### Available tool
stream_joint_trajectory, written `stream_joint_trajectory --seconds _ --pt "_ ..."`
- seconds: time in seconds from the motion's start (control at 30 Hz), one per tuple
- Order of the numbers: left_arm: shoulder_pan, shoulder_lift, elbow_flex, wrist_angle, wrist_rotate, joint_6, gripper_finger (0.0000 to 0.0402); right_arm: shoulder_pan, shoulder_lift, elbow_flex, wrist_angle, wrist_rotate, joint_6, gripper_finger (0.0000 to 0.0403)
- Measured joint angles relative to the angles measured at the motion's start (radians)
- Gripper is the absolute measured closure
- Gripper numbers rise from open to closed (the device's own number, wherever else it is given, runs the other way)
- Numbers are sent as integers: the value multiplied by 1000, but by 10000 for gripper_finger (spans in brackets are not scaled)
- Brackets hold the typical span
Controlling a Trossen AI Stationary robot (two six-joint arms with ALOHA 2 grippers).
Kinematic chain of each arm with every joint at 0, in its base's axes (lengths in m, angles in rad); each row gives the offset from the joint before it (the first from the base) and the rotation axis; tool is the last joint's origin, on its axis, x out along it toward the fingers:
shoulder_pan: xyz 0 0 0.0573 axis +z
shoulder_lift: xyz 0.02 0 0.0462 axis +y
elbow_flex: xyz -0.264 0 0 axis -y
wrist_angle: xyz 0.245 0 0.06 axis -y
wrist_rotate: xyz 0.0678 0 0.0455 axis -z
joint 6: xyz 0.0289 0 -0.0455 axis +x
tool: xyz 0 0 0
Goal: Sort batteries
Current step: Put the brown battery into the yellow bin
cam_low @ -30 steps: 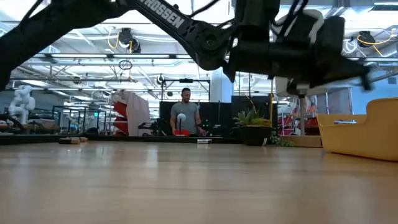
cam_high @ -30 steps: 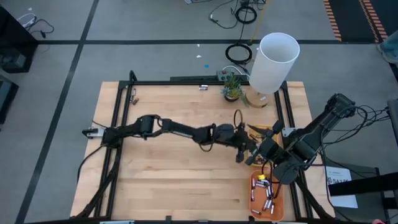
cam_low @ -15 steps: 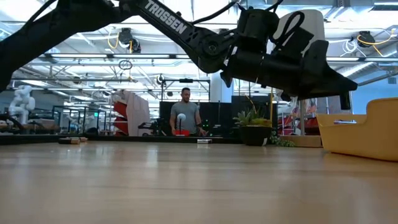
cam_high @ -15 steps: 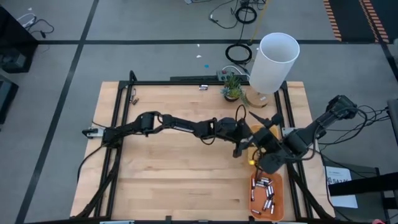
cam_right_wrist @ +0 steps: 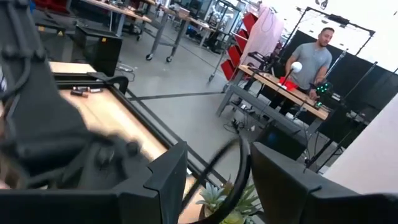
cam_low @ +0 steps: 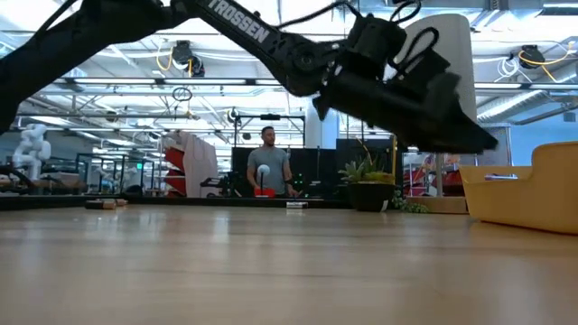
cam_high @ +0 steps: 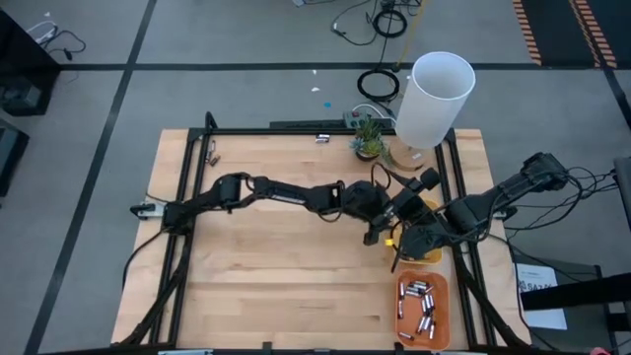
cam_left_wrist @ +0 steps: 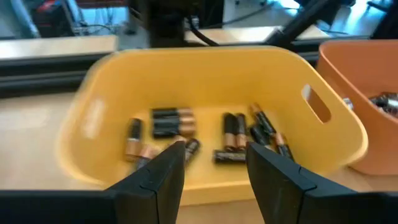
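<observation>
left gripper (cam_left_wrist: 211, 155) (fingers apart) above yellow tray (cam_left_wrist: 93, 118), batteries (cam_left_wrist: 236, 130) inside

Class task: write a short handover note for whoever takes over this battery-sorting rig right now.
Left end effector: open, empty, over the yellow tray.
Right end effector: open, empty, raised beside it.
Done: dark copper-capped batteries lie in the yellow tray.
Left: silvery batteries in the orange tray by the table's front right edge; whether these need moving cannot be told.
</observation>
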Motion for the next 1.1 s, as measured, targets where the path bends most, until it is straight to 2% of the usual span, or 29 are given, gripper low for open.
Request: stream_joint_trajectory --seconds 0.13,0.33,0.47,0.53,0.7,0.87,0.97,1.1 --pt "14 -77 1 -161 -18 53 222 5 -1 2 -1 8 0 236" --pt "21 -157 1 -578 -94 157 221 32 0 2 -16 43 49 236" --pt "33 -212 -17 -827 -152 153 221 51 0 2 -28 32 56 236" --pt "32 -249 -58 -947 -216 133 221 63 1 2 -31 32 63 236" --pt "35 -376 -254 -1144 -379 59 221 98 1 1 -95 33 126 236" --pt "56 -609 -526 -1259 -498 32 221 132 1 0 -241 9 298 236" --pt "118 -737 -645 -1347 -598 50 221 140 1 0 -305 -27 395 236" --pt "244 -789 -734 -1407 -538 51 221 140 1 0 -311 -86 437 236"
